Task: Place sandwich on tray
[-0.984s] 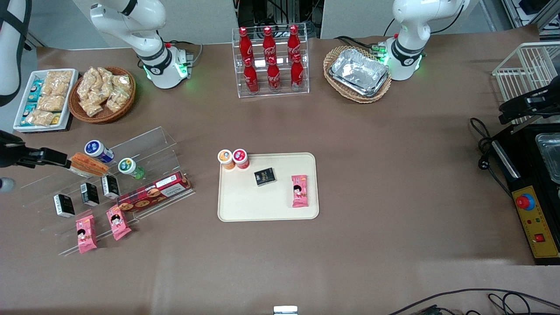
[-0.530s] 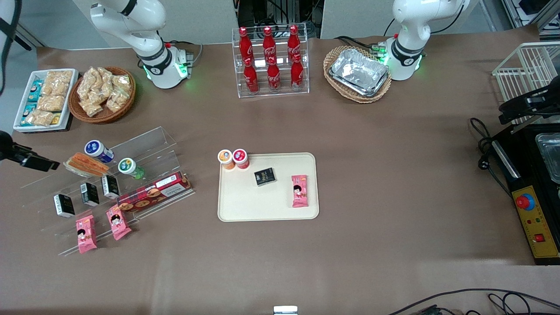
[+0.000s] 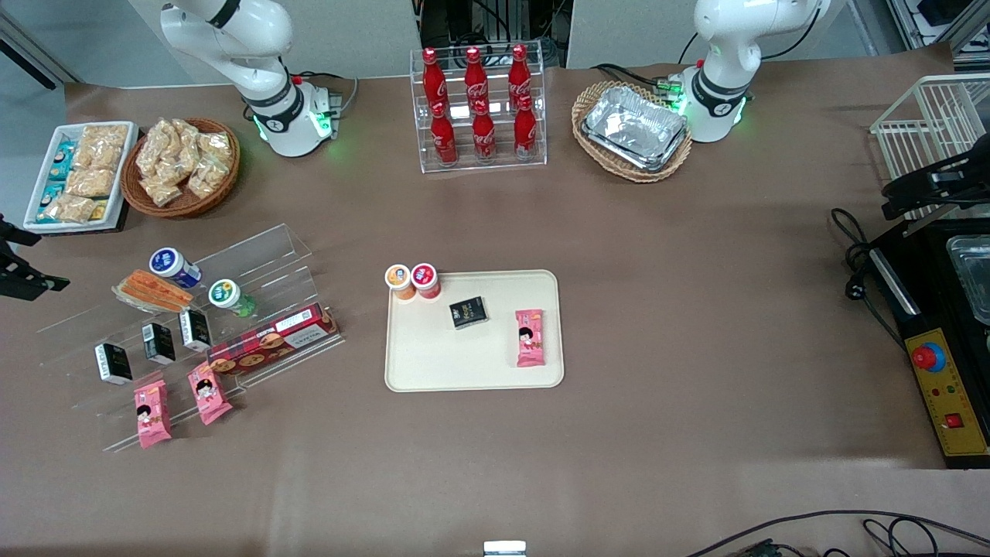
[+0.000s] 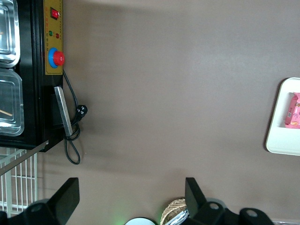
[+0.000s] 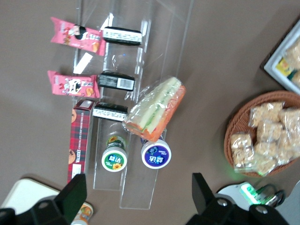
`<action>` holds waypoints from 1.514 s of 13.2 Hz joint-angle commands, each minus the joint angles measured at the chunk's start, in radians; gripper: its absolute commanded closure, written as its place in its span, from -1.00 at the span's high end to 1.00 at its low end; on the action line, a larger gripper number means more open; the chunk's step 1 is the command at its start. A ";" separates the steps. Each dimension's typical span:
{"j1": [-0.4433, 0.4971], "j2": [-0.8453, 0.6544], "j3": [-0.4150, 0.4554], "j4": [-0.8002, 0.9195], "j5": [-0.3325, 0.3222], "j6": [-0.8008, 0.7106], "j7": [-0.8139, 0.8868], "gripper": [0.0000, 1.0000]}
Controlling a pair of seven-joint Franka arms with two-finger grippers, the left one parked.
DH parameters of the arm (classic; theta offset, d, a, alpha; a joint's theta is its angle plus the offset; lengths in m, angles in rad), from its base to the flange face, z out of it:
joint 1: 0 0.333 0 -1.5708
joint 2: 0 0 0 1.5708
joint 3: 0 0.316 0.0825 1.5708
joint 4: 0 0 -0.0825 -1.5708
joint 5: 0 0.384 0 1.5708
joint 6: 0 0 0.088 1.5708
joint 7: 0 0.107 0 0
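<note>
The sandwich (image 3: 151, 290) is a clear-wrapped wedge with orange and green filling, lying on the upper step of a clear acrylic shelf (image 3: 255, 255). In the right wrist view the sandwich (image 5: 157, 110) lies beside a blue-lidded cup (image 5: 156, 154). My gripper (image 5: 138, 190) is open and holds nothing, high above the shelf. In the front view the gripper (image 3: 27, 280) shows only as a dark piece at the working arm's end of the table, apart from the sandwich. The cream tray (image 3: 464, 363) lies mid-table; a corner of the tray (image 5: 18, 192) also shows in the wrist view.
On the tray lie a pink packet (image 3: 530, 337) and a black box (image 3: 469, 312), with two small cups (image 3: 412, 280) at its corner. The shelf also holds a red biscuit box (image 3: 271, 339), black boxes, pink packets and a green-lidded cup (image 3: 226, 295). A snack basket (image 3: 180, 165) stands nearby.
My gripper has drawn away from the sandwich toward the working arm's end of the table, almost out of the front view. The sandwich stays on the shelf, shifted slightly.
</note>
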 commanded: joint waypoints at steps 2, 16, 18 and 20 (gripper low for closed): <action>-0.027 -0.055 0.005 -0.123 0.043 0.089 0.258 1.00; -0.035 -0.157 0.009 -0.479 0.081 0.427 0.537 1.00; -0.033 -0.153 0.009 -0.498 0.081 0.442 0.559 1.00; -0.033 -0.157 0.009 -0.532 0.081 0.488 0.560 1.00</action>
